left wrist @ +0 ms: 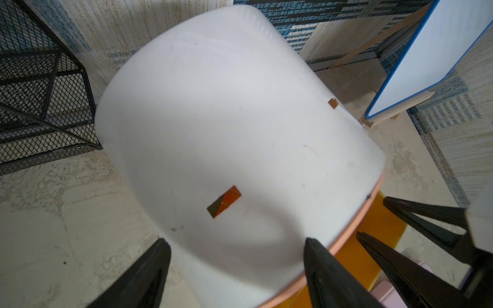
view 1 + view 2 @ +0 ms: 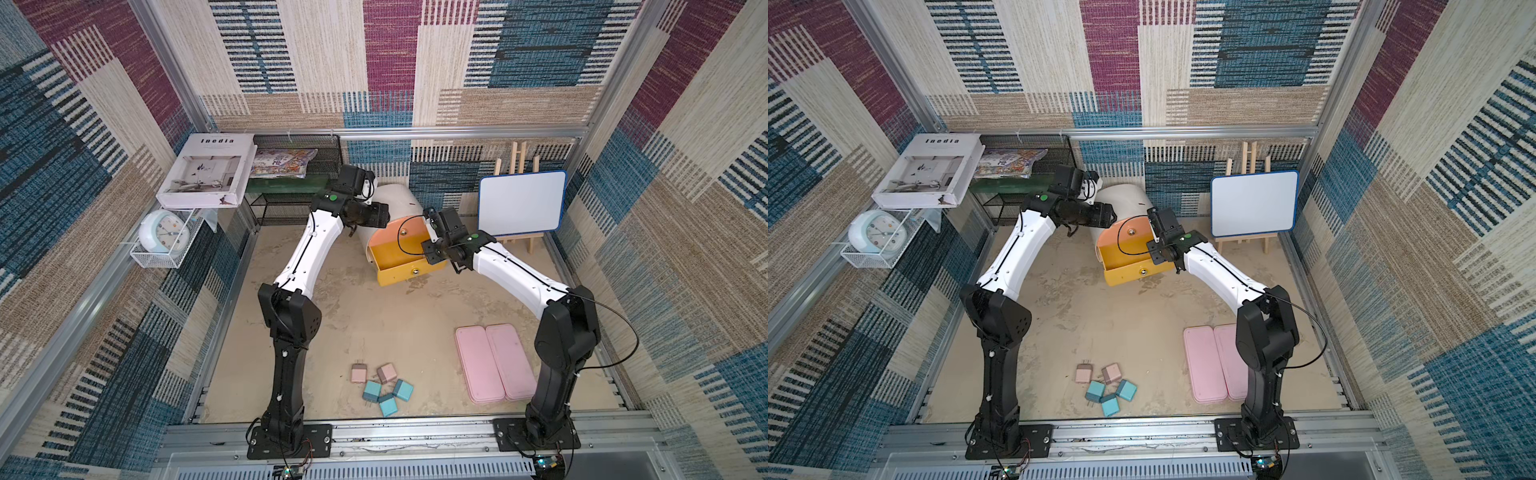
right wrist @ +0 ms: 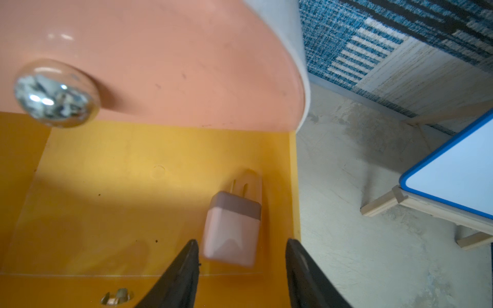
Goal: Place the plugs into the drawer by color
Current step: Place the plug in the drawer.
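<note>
Right gripper (image 3: pixel 241 241): jaws apart, clamping nothing. Hangs over the pulled-out yellow plastic drawer (image 3: pixel 120 208) of the white drum-shaped cabinet (image 2: pixel 392 199), upper centre in both top views. Small boxy pink plug (image 3: pixel 232 234) low in the right wrist frame, between the black fingertips (image 3: pixel 186 261) with a gap on each side, prongs pointing at the peach drawer front (image 3: pixel 173 66) (plug blurred, so lying on the drawer floor or in mid-air: cannot tell). Peach front shut, shiny round knob (image 3: pixel 53 93) at that frame's left edge.

Left gripper (image 1: pixel 236 240): jaws wide apart over the cabinet's white shell, bottom of the left wrist frame; touching or just above, cannot tell.

Lower centre of a top view, on the sandy table (image 2: pixel 374 316): left pink plug (image 2: pixel 358 372) and right pink plug (image 2: pixel 387 372) near each other. Just below, a tight cluster of left blue plug (image 2: pixel 372 391), right blue plug (image 2: pixel 402 390), lowest blue plug (image 2: pixel 388 405). Two flat pink cases (image 2: pixel 478 361) side by side, lower right, well apart from the plugs.
</note>
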